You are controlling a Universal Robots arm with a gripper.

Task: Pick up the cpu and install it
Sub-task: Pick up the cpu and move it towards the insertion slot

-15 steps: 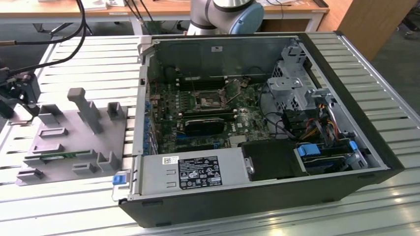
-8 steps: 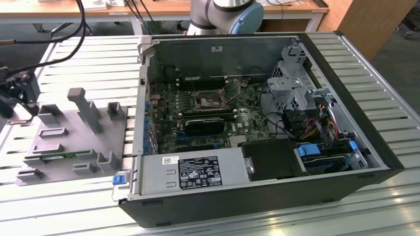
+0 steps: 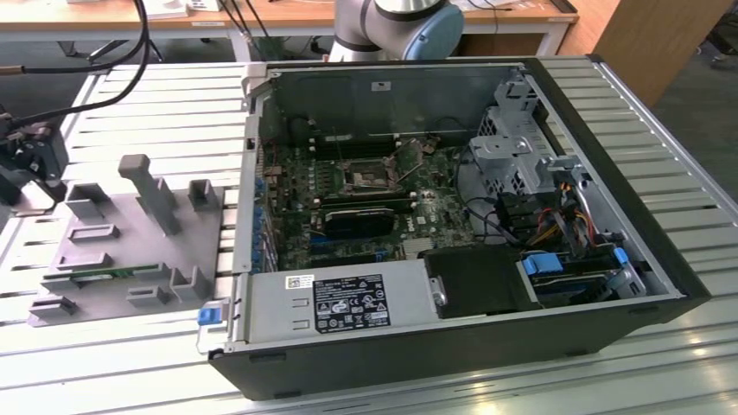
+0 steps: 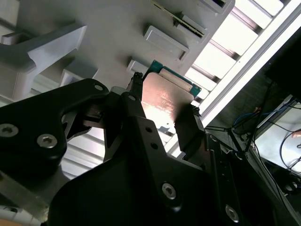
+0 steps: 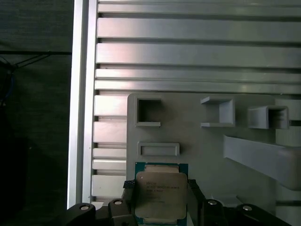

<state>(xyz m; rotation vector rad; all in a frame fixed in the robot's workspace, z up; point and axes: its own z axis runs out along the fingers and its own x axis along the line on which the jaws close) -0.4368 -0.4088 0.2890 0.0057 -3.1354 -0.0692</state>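
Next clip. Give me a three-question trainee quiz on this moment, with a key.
1. True or false: the gripper is shut on the cpu.
2. In the first wrist view, the cpu is over: A) a grey fixture plate, B) a keyboard, C) a cardboard box.
3. Fill in: in the exterior view, the open computer case lies toward the exterior view's ____ of the plate.
Key: 1 true; 2 A; 3 right.
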